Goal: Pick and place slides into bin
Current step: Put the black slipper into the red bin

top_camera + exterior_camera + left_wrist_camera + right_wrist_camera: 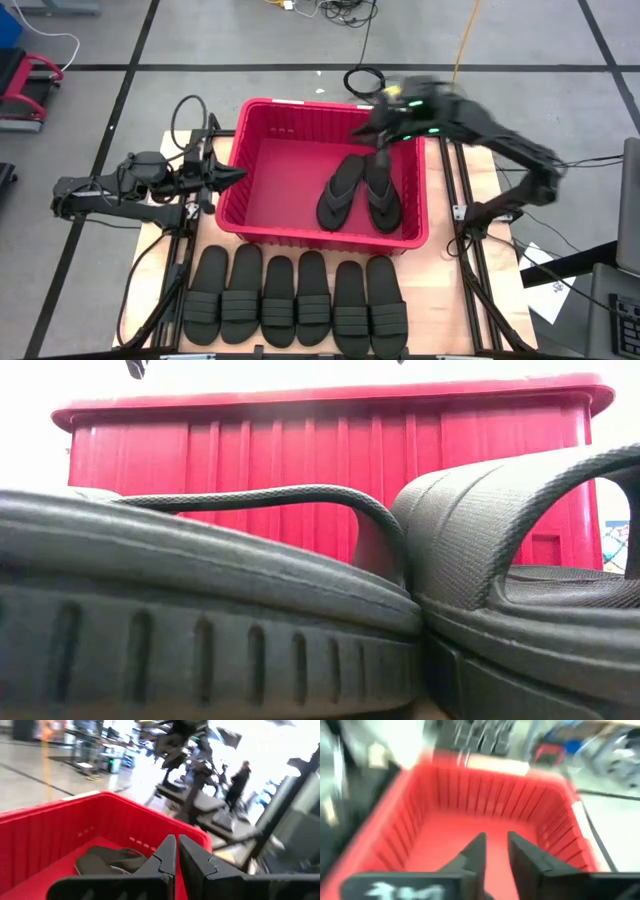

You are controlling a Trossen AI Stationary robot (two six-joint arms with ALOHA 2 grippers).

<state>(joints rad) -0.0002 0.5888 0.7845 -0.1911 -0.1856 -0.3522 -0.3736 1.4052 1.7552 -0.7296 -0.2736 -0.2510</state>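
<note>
Red bin (250,165): large slotted crate at the middle of the table, far half. Contents: two thong flip-flops (360,192) lying flat on the bin floor toward its right side, heels together at the far end and toes splayed toward the near wall, touching each other. Remaining stock: six ribbed-strap slides (295,295) in a close row on the table just in front of the bin's near wall, side by side and touching; the low view looks across two of them to the bin's red wall. Right gripper (383,150): empty, poised over the bin's far right part, directly above the heel ends of the flip-flops and apart from them; fingers (476,851) stand a narrow gap apart with nothing between them. Left gripper (238,176): at the bin's left rim, pointing inward, fingers (165,852) pressed together, empty; the flip-flops lie beyond it inside the bin, well apart.
</note>
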